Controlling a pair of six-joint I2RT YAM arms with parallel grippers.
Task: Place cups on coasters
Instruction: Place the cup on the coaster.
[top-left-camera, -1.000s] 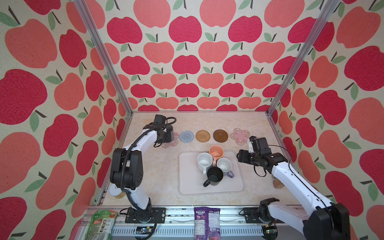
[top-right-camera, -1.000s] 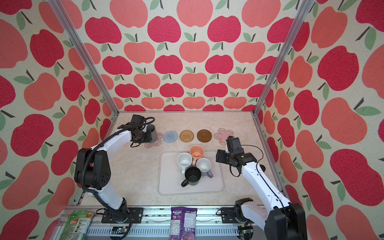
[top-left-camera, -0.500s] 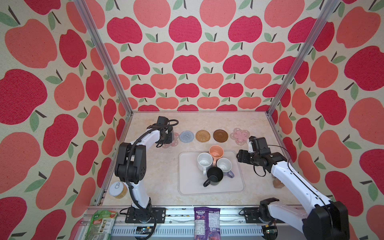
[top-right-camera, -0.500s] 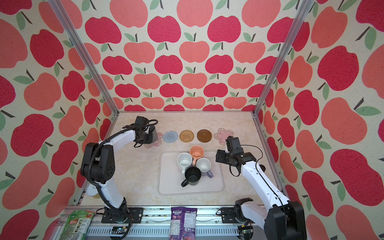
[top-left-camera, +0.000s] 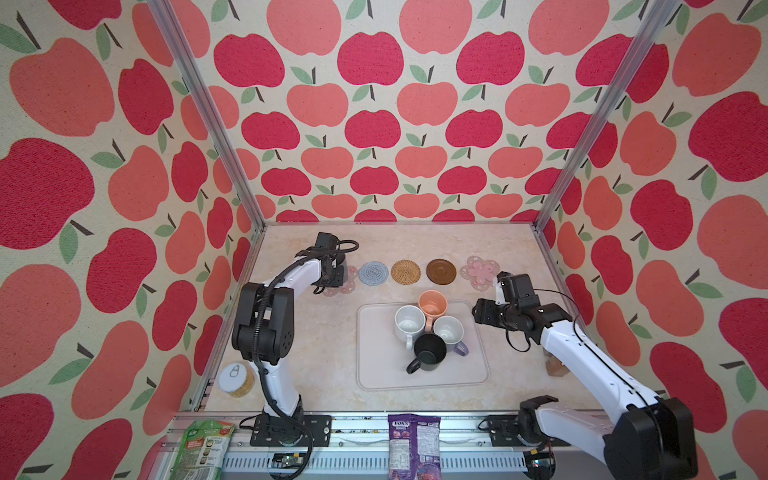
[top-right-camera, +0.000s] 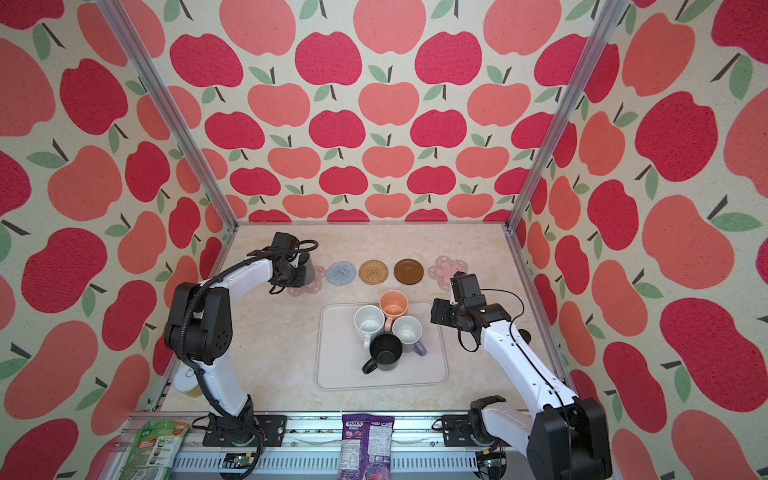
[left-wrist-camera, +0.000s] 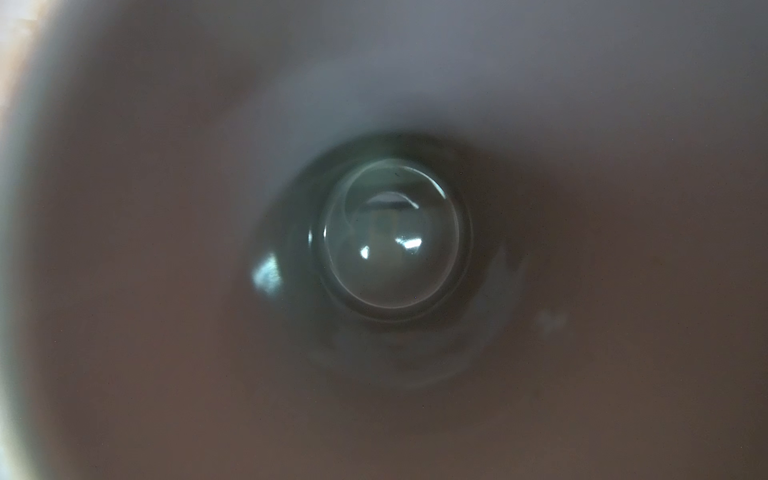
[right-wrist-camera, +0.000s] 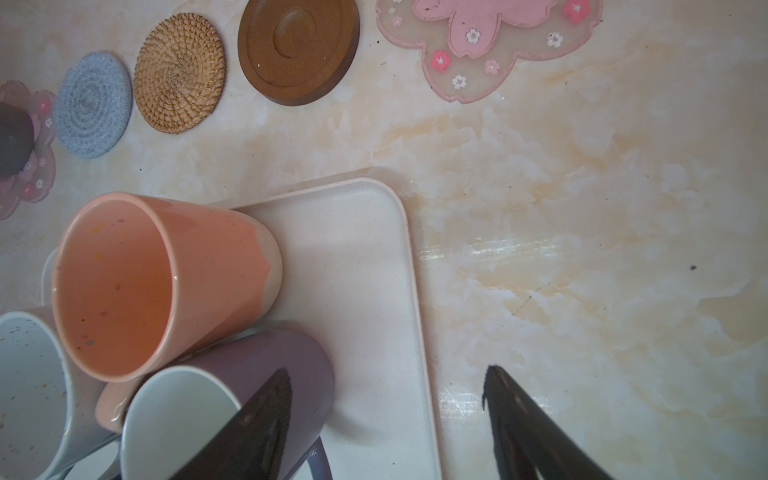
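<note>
Left wrist view: no use for layout. The grey mug (left-wrist-camera: 166, 291) fills it as a blurred glossy wall with the lens mirrored in it.

Both top views fill that in. The left gripper (top-left-camera: 335, 276) is at that mug, over the left pink flower coaster (top-left-camera: 334, 292) at the far-left end of the coaster row. The mug reads upright, long axis vertical. Its handle direction is hidden by the gripper. The jaws are hidden too, so I can't tell if they're clamped on it or apart, or whether the base touches the coaster.

Right wrist view adds what the top views don't. The right gripper (right-wrist-camera: 388, 370) has its fingers spread apart, with only tray edge and table between them. It hovers by the far-right corner of the tray (right-wrist-camera: 353, 270), beside the lavender mug (right-wrist-camera: 299, 353).

Rest of the row, left to right:
- grey-blue coaster (top-left-camera: 374, 273)
- rattan coaster (top-left-camera: 407, 272)
- brown coaster (top-left-camera: 441, 272)
- right pink flower coaster (top-left-camera: 480, 272)

The tray holds the peach mug (top-left-camera: 433, 302), white mug (top-left-camera: 409, 322), lavender mug and black mug (top-left-camera: 430, 353). They are bunched close, all upright with mouths up. The black handle points near-left, the white handle toward the near edge, and the lavender handle near-right.
</note>
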